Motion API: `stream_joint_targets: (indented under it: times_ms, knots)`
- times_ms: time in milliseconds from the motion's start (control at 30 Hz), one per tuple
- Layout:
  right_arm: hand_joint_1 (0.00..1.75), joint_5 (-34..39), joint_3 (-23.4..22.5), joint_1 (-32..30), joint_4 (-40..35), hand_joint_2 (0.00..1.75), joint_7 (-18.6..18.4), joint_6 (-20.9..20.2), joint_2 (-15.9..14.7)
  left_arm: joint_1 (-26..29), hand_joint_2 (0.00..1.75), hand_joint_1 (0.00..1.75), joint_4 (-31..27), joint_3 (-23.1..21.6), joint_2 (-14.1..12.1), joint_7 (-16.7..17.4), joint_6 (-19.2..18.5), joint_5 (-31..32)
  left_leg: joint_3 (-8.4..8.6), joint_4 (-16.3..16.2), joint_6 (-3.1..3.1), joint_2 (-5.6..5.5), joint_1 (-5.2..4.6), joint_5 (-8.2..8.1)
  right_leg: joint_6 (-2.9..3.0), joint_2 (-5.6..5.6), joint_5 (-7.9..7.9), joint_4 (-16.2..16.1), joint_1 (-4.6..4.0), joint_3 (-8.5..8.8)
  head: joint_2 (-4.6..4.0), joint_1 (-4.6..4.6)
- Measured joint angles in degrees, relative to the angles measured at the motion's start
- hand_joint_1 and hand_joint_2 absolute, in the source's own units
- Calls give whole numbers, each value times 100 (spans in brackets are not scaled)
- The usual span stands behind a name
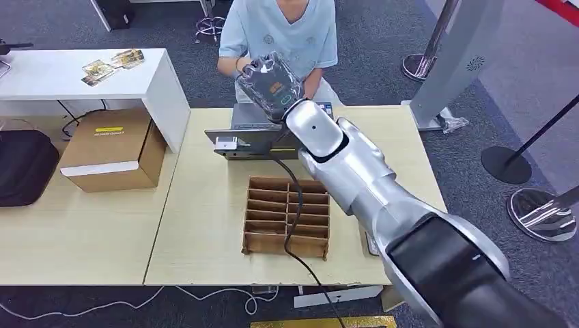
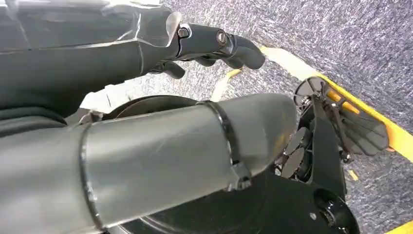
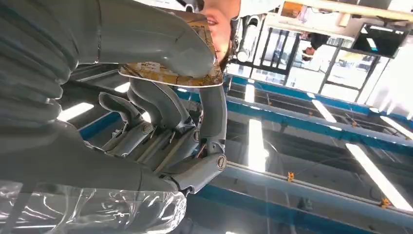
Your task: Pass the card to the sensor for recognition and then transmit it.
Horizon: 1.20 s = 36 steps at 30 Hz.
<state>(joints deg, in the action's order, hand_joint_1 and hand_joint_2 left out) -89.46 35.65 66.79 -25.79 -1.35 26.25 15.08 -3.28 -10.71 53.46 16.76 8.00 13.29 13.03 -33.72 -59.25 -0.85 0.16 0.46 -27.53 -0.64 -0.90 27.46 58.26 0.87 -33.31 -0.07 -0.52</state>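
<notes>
My right hand, under a clear plastic cover, is stretched out over the far edge of the table towards a seated person. In the right wrist view the thumb and a finger pinch a patterned gold-brown card, with the person's chin just beyond it. The silver-white sensor unit sits on the lid of an open laptop below and left of that hand. My left hand hangs over the carpet floor, fingers loosely extended, holding nothing.
A cardboard divider tray sits mid-table with a black cable across it. At the left are a white table with several cards, a cardboard box and a black bag. Stanchion bases stand at the right.
</notes>
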Motion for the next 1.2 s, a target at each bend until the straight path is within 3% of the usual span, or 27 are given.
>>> stream_joint_targets:
  times_ms: [1200]
  knots:
    - [175,77,-177,134,241,175,26,26,-2,-11,0,0,0,118,2,-107,39,-164,1,0,0,1,0,0,1,2,-1,0,0,-1,0,0]
